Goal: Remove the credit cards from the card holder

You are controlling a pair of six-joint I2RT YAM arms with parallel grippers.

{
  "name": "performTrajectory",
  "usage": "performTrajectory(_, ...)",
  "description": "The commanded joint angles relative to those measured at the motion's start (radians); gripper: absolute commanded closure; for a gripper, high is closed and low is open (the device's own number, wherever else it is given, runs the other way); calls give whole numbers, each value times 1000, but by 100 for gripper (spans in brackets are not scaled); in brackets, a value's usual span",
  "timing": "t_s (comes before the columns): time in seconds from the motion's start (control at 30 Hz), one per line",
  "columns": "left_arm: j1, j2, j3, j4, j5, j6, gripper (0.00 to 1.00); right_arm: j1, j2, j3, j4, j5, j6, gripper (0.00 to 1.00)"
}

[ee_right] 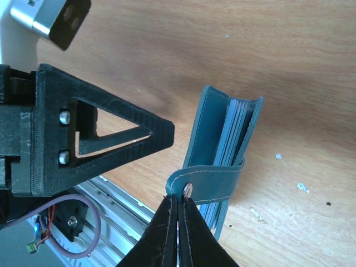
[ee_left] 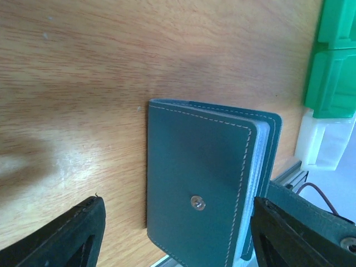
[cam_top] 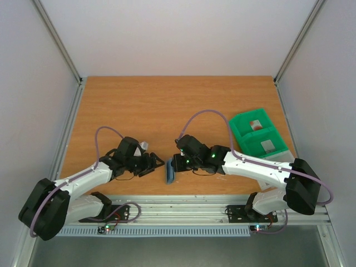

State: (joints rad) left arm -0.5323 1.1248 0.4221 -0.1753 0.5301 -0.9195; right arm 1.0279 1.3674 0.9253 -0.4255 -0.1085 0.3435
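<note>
Opening step, I'd say: the card holder (ee_right: 225, 139) hung in the air above the surface (cam_top: 167, 105), between the arms. The right tool (ee_right: 178, 201) pinched its snap strap (ee_right: 217, 179). The left tool (cam_top: 158, 164) was spread, touching nothing. Next up, probably: left grabs a cover.

No legible writing in any view.
A silver housing (ee_right: 33, 19) at the upper left of the right wrist view carried small dark marks, too blurred to read; no other lettering, number or sign could be made out.
</note>
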Motion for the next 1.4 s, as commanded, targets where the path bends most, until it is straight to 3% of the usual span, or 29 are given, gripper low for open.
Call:
performTrajectory(0.0,-1,22,-21,151,54,-18,27,0,-34,-9,45,-19,11,99)
performTrajectory(0.27,-1,50,-44,229,52,-27,25,0,-34,-8,79,-42,-5,99)
performTrajectory(0.37,-1,89,-42,226,49,-21,30,0,-37,-10,73,-42,-1,99)
performTrajectory(0.7,-1,91,-36,199,20,-7,68,-5,-79,-43,-142,166,0,99)
performTrajectory(0.93,-1,94,-41,216,37,-5,95,-18,-81,-115,-144,190,-3,98)
performTrajectory(1.07,-1,86,-50,229,44,-18,99,-19,-72,-77,-210,202,2,87)
performTrajectory(1.23,-1,63,-59,221,34,-28,99,-19,-95,-4,-298,202,-6,62)
performTrajectory(1.37,-3,64,-63,221,31,-28,100,-19,-110,28,-306,160,-6,59)
